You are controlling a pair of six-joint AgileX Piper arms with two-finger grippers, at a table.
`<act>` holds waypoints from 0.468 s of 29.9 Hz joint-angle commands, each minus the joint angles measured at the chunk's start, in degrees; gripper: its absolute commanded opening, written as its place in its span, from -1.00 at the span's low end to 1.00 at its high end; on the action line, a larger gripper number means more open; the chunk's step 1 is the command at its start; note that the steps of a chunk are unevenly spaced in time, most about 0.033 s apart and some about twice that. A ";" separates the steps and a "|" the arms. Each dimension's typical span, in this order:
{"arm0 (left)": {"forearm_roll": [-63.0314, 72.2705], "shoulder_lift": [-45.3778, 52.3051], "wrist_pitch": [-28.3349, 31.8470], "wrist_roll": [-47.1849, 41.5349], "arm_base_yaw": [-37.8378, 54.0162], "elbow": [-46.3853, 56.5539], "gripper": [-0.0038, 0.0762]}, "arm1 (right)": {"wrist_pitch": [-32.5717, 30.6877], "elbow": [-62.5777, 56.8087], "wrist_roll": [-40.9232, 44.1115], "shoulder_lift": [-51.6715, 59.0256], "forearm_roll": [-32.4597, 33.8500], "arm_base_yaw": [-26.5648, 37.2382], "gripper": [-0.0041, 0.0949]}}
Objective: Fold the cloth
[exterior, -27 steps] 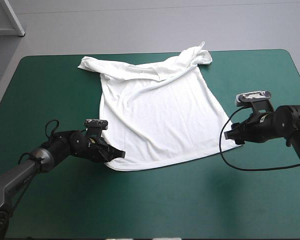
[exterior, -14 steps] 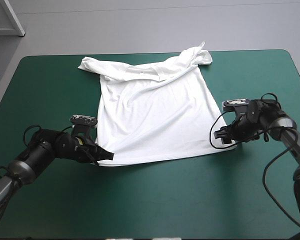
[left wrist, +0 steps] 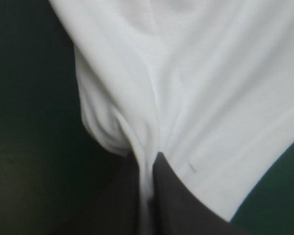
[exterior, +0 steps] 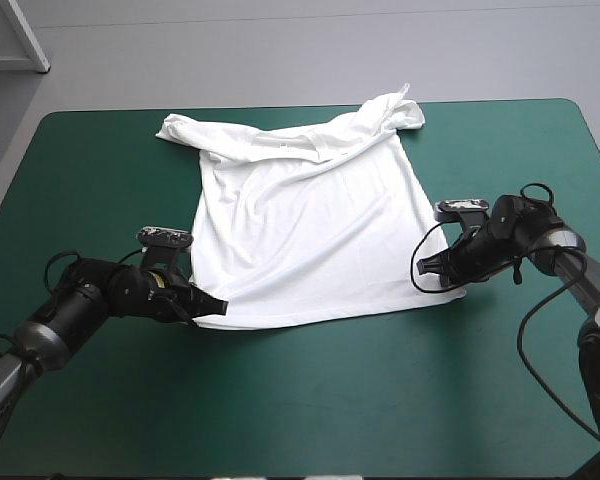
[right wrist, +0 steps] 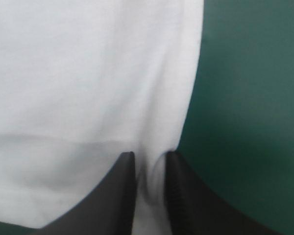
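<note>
1 T-shirt (exterior: 310, 225), 2 grippers, both clamped on its hem corners.
Shirt: white, short-sleeved, spread mostly flat on the teal-green cover (exterior: 310, 410), mid-table and reaching toward the far edge. Long diagonal creases across the body, and the sleeves and collar are bunched in a rumpled band at the far end. Long axis runs near-to-far, with the hem toward the near edge and the collar end pointing at the far edge. The body widens toward the hem. Left gripper (exterior: 216, 305) is pinched on the near-left hem corner. In the left wrist view, cloth gathers into folds between its black fingers (left wrist: 179, 200). Right gripper (exterior: 427, 268) is pinched on the near-right hem corner, with a strip of white running between its almost-closed fingers (right wrist: 115, 196).
</note>
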State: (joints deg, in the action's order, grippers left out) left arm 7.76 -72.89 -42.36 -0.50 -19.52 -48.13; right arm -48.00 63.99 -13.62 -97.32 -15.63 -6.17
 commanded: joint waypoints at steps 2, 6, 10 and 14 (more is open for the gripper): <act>0.17 1.75 4.05 -1.07 -0.18 -1.63 -0.86 | -1.90 0.42 -2.29 0.84 -3.95 0.16 -0.95; -0.19 1.75 7.27 -1.35 -0.18 -1.63 -0.86 | -1.50 1.69 -3.19 2.19 -4.14 0.16 -0.95; -0.89 1.82 9.39 -1.50 -0.18 -3.80 -0.86 | -1.85 6.65 -3.19 4.80 -3.87 0.16 -0.95; -5.16 1.82 7.72 -1.50 -0.18 -9.63 -0.86 | -3.44 14.03 -3.08 7.07 -3.43 0.16 -0.95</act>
State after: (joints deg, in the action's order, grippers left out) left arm 5.33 -72.89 -36.71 -1.35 -19.52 -52.30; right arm -51.24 71.95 -16.14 -94.64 -18.53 -6.17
